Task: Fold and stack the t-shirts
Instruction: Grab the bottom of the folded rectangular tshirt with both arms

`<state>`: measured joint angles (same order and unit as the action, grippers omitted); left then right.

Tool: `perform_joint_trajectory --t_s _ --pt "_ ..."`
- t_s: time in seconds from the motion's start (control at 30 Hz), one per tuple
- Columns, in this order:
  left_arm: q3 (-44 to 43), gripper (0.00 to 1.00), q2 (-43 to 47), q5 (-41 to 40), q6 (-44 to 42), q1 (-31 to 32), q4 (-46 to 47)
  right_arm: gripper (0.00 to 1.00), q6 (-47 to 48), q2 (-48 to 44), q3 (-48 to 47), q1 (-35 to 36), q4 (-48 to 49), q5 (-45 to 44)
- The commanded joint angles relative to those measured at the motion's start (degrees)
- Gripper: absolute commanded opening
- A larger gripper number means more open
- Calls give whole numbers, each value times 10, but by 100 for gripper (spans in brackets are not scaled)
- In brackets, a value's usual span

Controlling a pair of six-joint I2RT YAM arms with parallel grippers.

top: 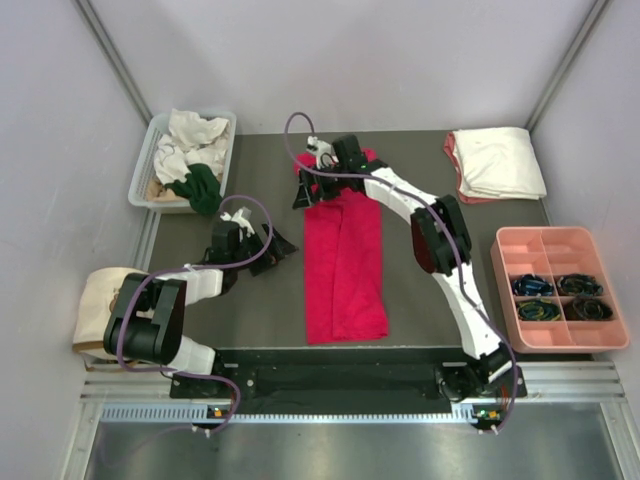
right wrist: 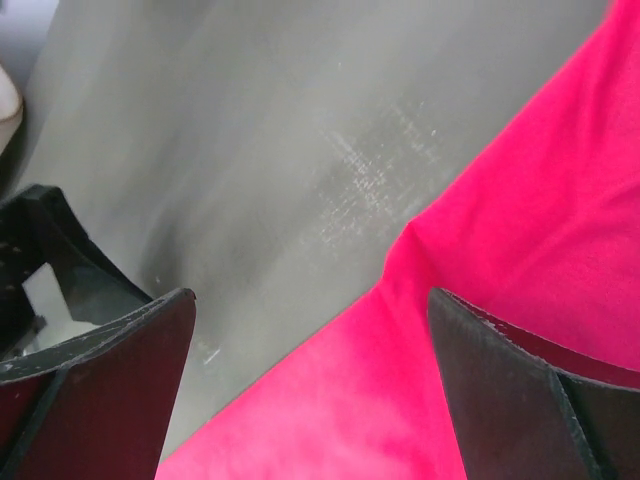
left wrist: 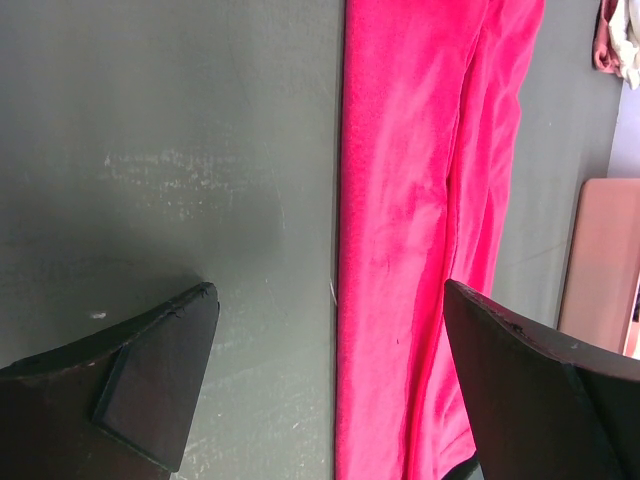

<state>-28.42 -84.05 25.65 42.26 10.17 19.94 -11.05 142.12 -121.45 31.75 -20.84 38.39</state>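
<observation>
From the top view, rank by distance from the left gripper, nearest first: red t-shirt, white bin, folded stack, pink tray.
From the left gripper:
1. red t-shirt, table centre, just beside it.
2. white bin, far left corner.
3. folded stack, far right corner.
4. pink tray, right edge.

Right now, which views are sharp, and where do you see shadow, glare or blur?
Top external: even light, sharp, no glare on the red t-shirt. Left wrist: a soft shadow on the table ahead of the left tool. Right wrist: the shirt looks soft; table scuffs shine pale beyond the right tool.
</observation>
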Motion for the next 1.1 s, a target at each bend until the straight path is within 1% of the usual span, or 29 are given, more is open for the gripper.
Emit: perform_joint_trajectory --t_s 0.0,0.13,0.23,0.3,0.33,0.37,0.43,0.47,0.57,0.67,0.73,0.77,0.83,0.87,0.93,0.97,1.03,1.07 --pt "-2 99 -17 -2 -6 -1 -11 99 15 -137 9 -15 39 -66" --pt "-28 99 -28 -5 -9 -1 -10 99 9 -195 62 -51 71 -128" --pt "-74 99 -52 -18 -10 -1 -13 99 -1 -199 65 -87 53 -176" --pt "-125 99 -83 -24 -5 -1 -9 99 -9 -193 71 -114 48 -183" --pt "-144 99 -96 -23 -3 -1 -6 99 -11 -184 72 -121 48 -204" --pt "-185 99 -126 -21 0 -1 -3 99 -19 -178 72 -128 45 -212" --pt "-229 99 -160 -11 5 -1 0 99 -29 -150 55 -147 35 -230" --pt "-274 99 -192 -8 5 -1 -5 99 -44 -138 47 -152 23 -238" --pt "-347 99 -243 1 4 -2 -19 99 -80 -102 23 -171 17 -260" --pt "-403 99 -283 2 -2 -2 -29 99 -117 -68 10 -189 22 -254" --pt "-427 99 -303 2 -7 -4 -39 99 -135 -44 -15 -196 19 -229" --pt "-448 99 -320 3 -9 -6 -41 97 -150 -23 -24 -203 18 -219" --pt "-467 99 -336 5 -14 -8 -45 95 -163 -11 -33 -208 22 -200" --pt "-483 99 -350 2 -17 -9 -52 91 -172 -6 -29 -213 28 -196" --pt "-498 99 -364 2 -22 -11 -55 87 -180 -5 -17 -216 46 -184" --pt "-510 99 -375 5 -23 -14 -59 83 -187 -4 -14 -218 50 -180" --pt "-523 99 -386 8 -23 -16 -60 79 -192 1 -12 -222 58 -169" --pt "-526 99 -395 9 -23 -18 -61 74 -197 2 -11 -223 61 -167"
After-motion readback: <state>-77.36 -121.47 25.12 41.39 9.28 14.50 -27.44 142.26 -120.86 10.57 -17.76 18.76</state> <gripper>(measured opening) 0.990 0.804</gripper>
